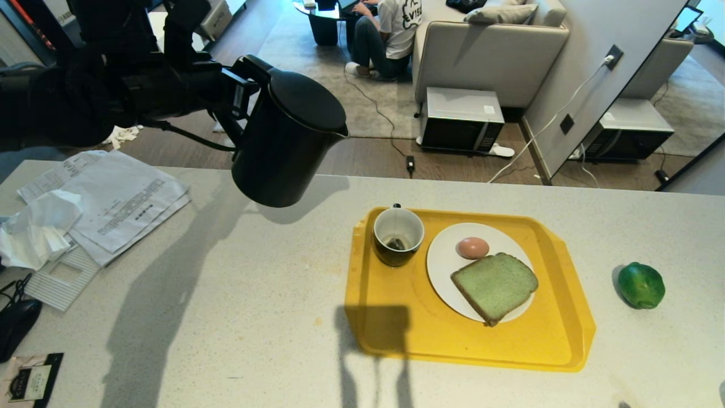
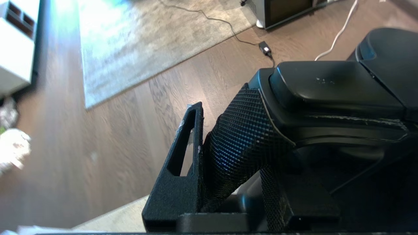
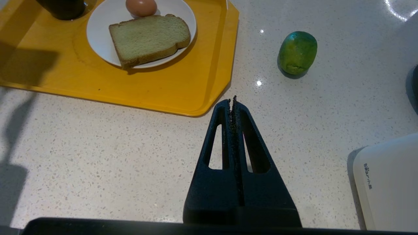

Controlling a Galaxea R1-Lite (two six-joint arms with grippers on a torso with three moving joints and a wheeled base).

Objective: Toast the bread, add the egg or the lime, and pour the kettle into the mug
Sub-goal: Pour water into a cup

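Aloft, the left claw (image 1: 241, 99) grips the tilted matte-black kettle (image 1: 286, 141) by its handle.

We see bright overhead light casting dark shadows across the counter (image 1: 226, 317). Small glints dot it, and the floor (image 2: 65, 169) looks blurred.

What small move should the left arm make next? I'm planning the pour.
Probably carry the kettle rightward until its spout is over the mug. The left gripper holds it by the handle, raised and tilted, left of the tray, so pouring now would likely miss.
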